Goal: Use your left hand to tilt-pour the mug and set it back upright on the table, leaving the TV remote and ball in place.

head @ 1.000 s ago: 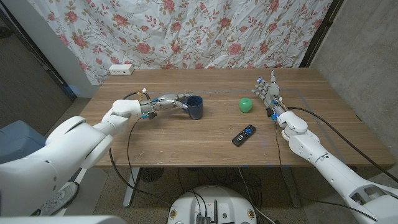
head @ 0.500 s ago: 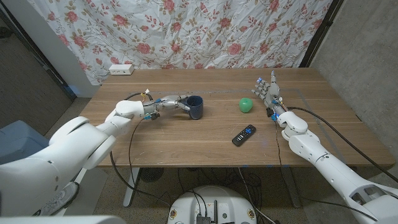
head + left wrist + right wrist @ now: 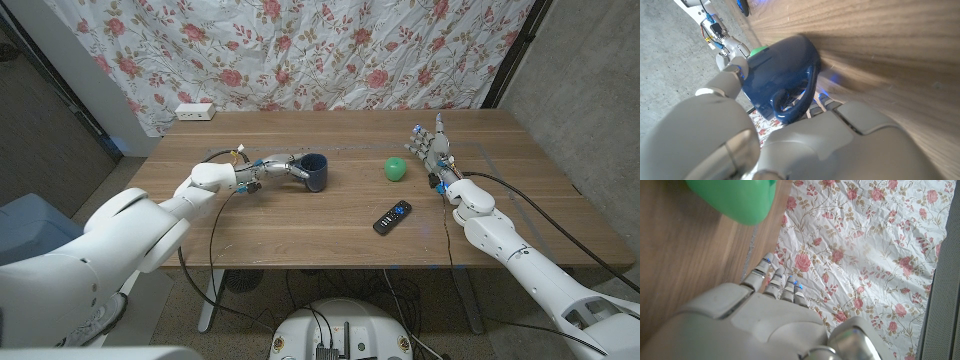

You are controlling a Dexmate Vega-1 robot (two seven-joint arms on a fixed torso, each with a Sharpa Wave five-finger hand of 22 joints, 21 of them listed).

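head overhead, wrists close, perhaps inverted

The mug (image 3: 314, 171) stands on the table (image 3: 300, 225), left of the ball (image 3: 397, 169) and well apart from it. The left hand (image 3: 277, 165) lies just left of the mug, at its handle side. The TV remote (image 3: 392, 216) lies nearer the robot than the ball. The right hand (image 3: 430, 149) is just right of the ball. A power strip (image 3: 195, 112) sits far left of the ball, at the table's back edge, with the curtain (image 3: 300, 50) behind it.
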